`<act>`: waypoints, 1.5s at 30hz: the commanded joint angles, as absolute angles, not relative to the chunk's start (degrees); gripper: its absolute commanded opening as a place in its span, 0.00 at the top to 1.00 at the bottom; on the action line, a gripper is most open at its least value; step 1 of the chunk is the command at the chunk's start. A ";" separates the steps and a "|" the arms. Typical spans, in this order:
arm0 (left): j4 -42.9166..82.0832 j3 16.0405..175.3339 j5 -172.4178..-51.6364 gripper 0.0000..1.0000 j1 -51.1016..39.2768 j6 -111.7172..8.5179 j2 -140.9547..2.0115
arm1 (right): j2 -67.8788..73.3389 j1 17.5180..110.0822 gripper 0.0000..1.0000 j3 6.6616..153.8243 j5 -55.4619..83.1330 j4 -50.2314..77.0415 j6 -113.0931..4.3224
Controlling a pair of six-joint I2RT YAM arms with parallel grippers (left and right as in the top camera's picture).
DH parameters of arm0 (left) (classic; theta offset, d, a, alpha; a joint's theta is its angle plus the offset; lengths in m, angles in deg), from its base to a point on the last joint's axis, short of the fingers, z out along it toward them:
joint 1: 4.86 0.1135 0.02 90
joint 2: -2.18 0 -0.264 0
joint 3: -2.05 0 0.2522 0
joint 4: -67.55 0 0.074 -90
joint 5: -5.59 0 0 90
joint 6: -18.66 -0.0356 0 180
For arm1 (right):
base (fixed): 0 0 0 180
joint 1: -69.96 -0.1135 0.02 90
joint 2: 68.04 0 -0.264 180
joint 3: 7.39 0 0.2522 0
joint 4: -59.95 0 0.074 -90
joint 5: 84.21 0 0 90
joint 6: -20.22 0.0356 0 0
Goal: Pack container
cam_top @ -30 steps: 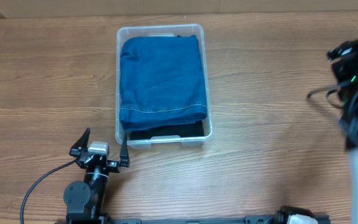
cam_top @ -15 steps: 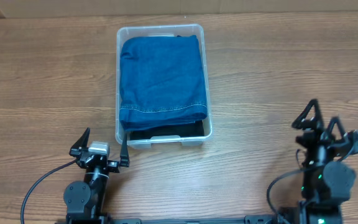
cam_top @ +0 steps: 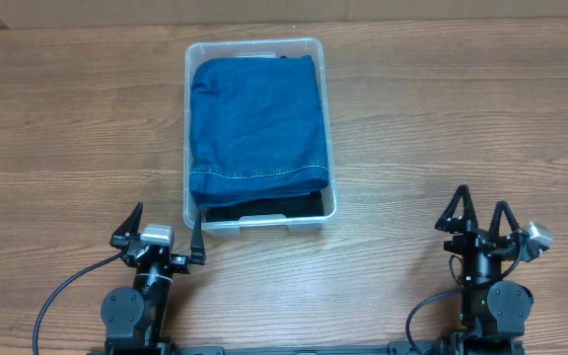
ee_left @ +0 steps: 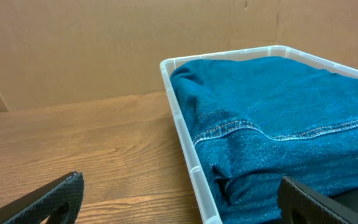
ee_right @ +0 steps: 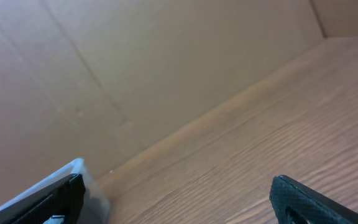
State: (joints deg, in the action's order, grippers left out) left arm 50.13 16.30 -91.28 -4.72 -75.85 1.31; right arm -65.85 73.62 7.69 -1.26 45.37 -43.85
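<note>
Blue folded denim [cam_top: 254, 118] inside clear container [cam_top: 254, 44], left gripper [cam_top: 166, 219] and right gripper [cam_top: 481, 201] both wide apart, empty

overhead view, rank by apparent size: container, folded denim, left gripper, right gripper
1. container
2. folded denim, nearly filling it
3. left gripper and right gripper, both open, look about alike; no ranking between them
</note>
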 commanded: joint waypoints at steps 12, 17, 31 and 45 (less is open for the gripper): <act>50.06 16.06 -91.33 0.00 -4.35 -76.51 1.92 | -67.86 73.30 0.00 6.81 1.21 41.83 -47.72; 50.06 16.06 -91.33 0.00 -4.35 -76.51 1.92 | -67.86 73.30 0.00 6.81 1.24 41.83 -47.72; 50.06 16.08 -91.33 0.00 -4.35 -76.51 1.92 | -67.86 73.30 0.00 6.81 1.21 41.83 -47.72; 50.06 16.08 -91.33 0.00 -4.35 -76.51 1.92 | -67.86 73.30 0.00 6.81 1.21 41.83 -47.72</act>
State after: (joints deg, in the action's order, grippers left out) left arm 50.15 16.30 -91.28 -4.72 -75.85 1.31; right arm -67.24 73.62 7.43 0.93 41.63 -47.33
